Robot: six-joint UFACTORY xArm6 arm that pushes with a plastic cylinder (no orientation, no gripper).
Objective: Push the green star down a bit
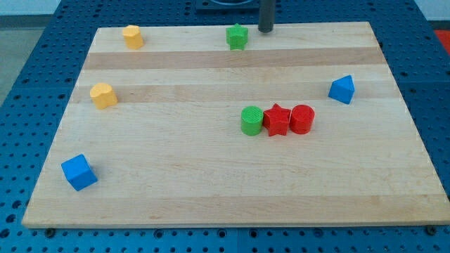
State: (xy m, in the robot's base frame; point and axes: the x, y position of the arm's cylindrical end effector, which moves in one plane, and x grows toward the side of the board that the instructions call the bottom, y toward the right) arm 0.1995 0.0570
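Note:
The green star (238,36) sits near the top edge of the wooden board (176,183), a little right of centre. My tip (266,30) is at the view's top, just to the right of the green star and slightly above it, a small gap apart from it. The rod rises out of the frame.
A green cylinder (251,120), a red star (277,120) and a red cylinder (301,119) stand in a touching row right of centre. A blue block (342,89) is at the right, a blue cube (79,172) at lower left. Two yellow blocks (132,36) (103,95) are at the left.

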